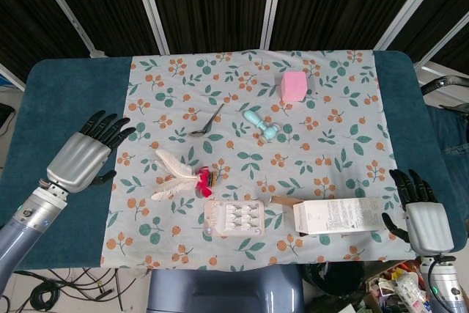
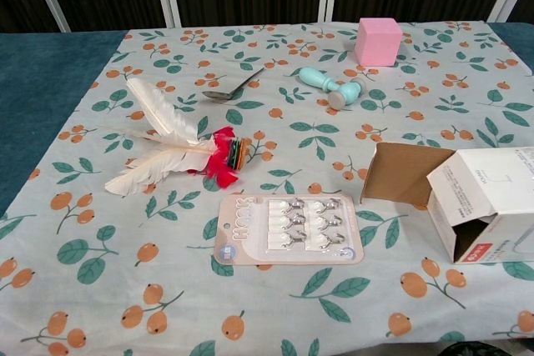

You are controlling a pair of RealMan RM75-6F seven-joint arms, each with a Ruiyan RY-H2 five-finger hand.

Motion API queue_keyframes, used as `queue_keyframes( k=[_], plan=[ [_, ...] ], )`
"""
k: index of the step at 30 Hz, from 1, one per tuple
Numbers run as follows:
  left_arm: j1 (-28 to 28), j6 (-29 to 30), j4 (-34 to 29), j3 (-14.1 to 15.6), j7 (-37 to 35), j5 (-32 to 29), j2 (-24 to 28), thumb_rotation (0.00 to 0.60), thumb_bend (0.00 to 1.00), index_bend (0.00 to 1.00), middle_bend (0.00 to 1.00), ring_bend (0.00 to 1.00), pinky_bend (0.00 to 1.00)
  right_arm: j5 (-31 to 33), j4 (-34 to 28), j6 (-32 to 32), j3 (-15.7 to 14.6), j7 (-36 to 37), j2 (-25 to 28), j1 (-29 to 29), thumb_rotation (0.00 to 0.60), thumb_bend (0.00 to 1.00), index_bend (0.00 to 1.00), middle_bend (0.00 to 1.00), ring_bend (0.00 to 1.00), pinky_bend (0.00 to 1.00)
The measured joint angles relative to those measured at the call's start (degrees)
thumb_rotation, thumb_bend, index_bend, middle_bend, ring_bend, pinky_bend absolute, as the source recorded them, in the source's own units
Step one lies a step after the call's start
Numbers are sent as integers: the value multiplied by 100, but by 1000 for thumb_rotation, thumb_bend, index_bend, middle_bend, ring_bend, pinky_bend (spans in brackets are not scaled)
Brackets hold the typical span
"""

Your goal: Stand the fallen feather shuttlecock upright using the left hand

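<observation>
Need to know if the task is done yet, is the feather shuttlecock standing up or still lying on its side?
Still lying on its side. The feather shuttlecock has its white feathers flat along the cloth and its base pointing sideways.

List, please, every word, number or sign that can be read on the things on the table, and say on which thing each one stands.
"Hook": on the left edge of the hook card, running sideways along it; the letters are faint, so this reading is likely, not sure.
White carton: small grey print on its top face and a red label at its open end, both too small to read.
Shuttlecock, spoon, pink cube and mint stamp: no text visible.
</observation>
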Motion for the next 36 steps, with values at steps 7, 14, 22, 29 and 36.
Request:
queue_keyframes(
  k=[7, 14, 22, 29, 36],
  plan=[
    [350, 180, 429, 359, -331, 322, -201, 600, 189, 171, 57, 0, 0, 1, 0, 4, 2, -22, -12, -2, 600, 195, 0, 77, 31, 136],
    [557, 481, 996, 559, -622, 807, -746, 600, 190, 203, 57, 0, 0, 2, 11, 20, 9, -22, -23, -8, 600, 194, 0, 78, 31, 136],
    [664, 565, 1641, 800, -776, 1211, -1335, 600, 221, 243, 59, 0, 0, 3, 35, 64, 26, 25, -26, -23, 600, 195, 0, 78, 31, 136],
    [649, 551, 1833, 838, -610, 1354, -1683, 600, 260, 299, 60, 0, 0, 0, 62, 67, 28, 43, -41, -23, 600, 196, 0, 77, 31, 136],
    [546, 398, 1837, 714, -329, 1173, -2018, 600, 259, 348, 60, 0, 0, 21, 83, 62, 38, 42, -56, -22, 600, 195, 0, 78, 31, 136]
  ],
)
